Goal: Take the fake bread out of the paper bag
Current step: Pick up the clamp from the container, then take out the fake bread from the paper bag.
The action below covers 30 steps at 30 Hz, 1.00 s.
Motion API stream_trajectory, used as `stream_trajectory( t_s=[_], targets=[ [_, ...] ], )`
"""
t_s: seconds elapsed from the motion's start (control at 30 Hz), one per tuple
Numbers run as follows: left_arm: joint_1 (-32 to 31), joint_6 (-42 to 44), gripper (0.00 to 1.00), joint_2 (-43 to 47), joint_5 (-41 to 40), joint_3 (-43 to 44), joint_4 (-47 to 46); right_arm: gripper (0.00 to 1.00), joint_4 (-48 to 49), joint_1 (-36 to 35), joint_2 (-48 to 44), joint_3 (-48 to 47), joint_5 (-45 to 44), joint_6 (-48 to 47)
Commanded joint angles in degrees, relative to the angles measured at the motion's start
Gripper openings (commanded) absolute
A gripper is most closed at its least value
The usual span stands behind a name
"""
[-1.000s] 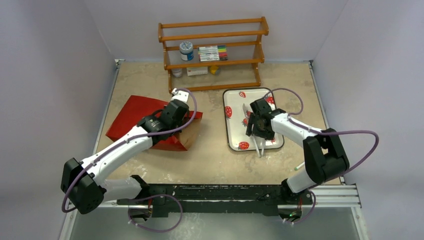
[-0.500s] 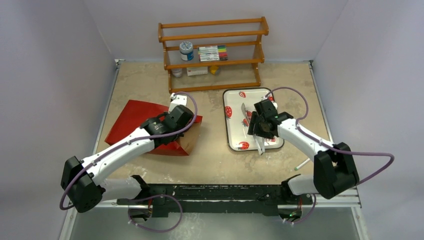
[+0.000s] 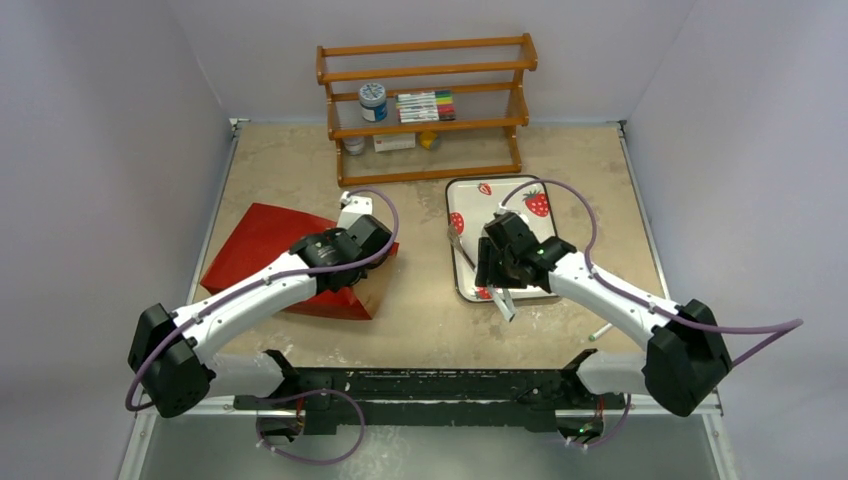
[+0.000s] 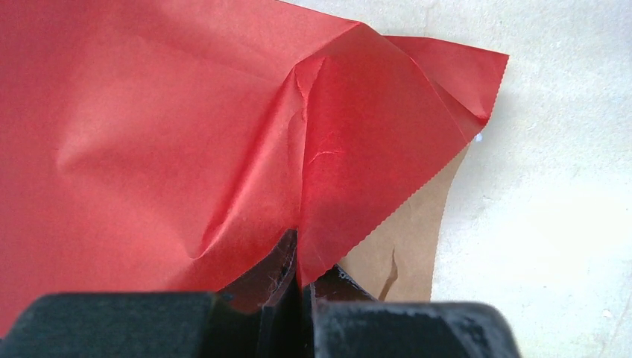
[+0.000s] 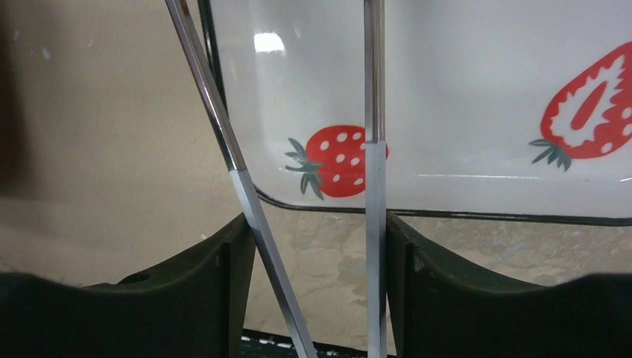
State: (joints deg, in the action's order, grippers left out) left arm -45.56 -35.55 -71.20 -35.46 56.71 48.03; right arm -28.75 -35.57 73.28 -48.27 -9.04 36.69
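The red paper bag [image 3: 255, 250] lies flat on the table at the left, its brown inside showing at the mouth [image 3: 372, 292]. My left gripper [image 3: 368, 255] is shut on the bag's upper mouth edge. In the left wrist view the red paper [image 4: 186, 134] is pinched between the closed fingers of that gripper [image 4: 302, 276]. My right gripper [image 3: 497, 262] is over the near-left corner of the strawberry tray [image 3: 458, 205]. It is part open around metal tongs [image 5: 373, 186], whose two arms spread towards the tray [image 5: 462, 89]. The fake bread is hidden.
A wooden rack [image 3: 425, 105] at the back holds a jar, markers and small items. A thin white stick [image 3: 600, 332] lies near the table's front right. The walls enclose the table on three sides.
My right gripper has carried the tongs left and nearer, from over the tray's middle to its near-left corner. My left gripper has drawn the bag slightly towards the front left.
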Motion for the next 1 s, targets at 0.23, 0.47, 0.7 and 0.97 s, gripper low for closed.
stream_trajectory(
  t_s=[0.23, 0.47, 0.7, 0.97],
  targets=[
    [-0.19, -1.55, 0.00, -2.59, -0.67, 2.96, 2.07, 0.56, -2.84, -4.39, -7.19, -0.39, 2.94, 3.03],
    [-0.23, 0.00, 0.00, -3.21, -0.61, 3.41, 0.58, 0.56, -4.91, -11.77, -8.25, -3.13, 3.51, 4.41],
    [-0.23, 1.17, 0.00, -3.98, -0.37, 3.63, -1.16, 0.55, -6.15, -19.90, -6.91, -6.63, 3.75, 7.04],
    [-0.22, 1.57, 0.00, -4.48, 0.20, 4.19, -2.23, 0.53, -6.37, -26.49, -4.20, -10.23, 2.93, 10.05]
  ],
)
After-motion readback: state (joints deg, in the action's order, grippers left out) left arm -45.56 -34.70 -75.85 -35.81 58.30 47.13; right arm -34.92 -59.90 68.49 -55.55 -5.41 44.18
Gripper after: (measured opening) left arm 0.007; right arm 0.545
